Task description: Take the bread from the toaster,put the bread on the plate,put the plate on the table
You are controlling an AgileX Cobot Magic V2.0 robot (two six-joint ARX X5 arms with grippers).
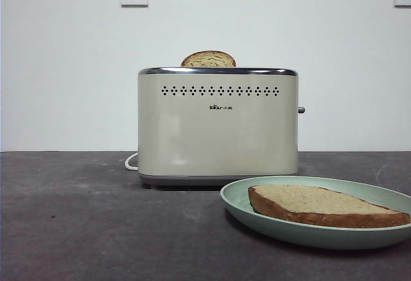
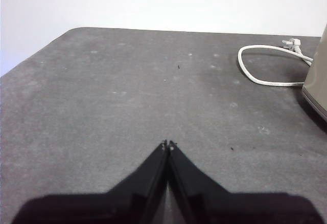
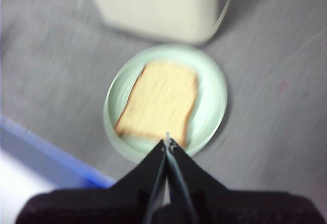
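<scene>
The bread (image 1: 321, 204), a broad tan slice with a dark crust, lies flat on the pale green plate (image 1: 302, 235). The plate rests on the dark grey table (image 1: 96, 229), in front of and to the right of the cream toaster (image 1: 218, 127). In the blurred right wrist view my right gripper (image 3: 167, 141) hangs shut and empty above the plate's (image 3: 212, 96) near rim, with the bread (image 3: 161, 101) and the toaster (image 3: 158, 4) beyond it. My left gripper (image 2: 167, 144) is shut over bare table (image 2: 127, 91), away from the toaster (image 2: 319, 81). Neither arm shows in the front view.
A narrower domed slice (image 1: 208, 59) sticks up from the toaster's slot. The toaster's white cable (image 2: 265, 75) loops on the table beside it. A blue strip (image 3: 46, 147) runs along the table's edge near the plate. A white wall stands behind.
</scene>
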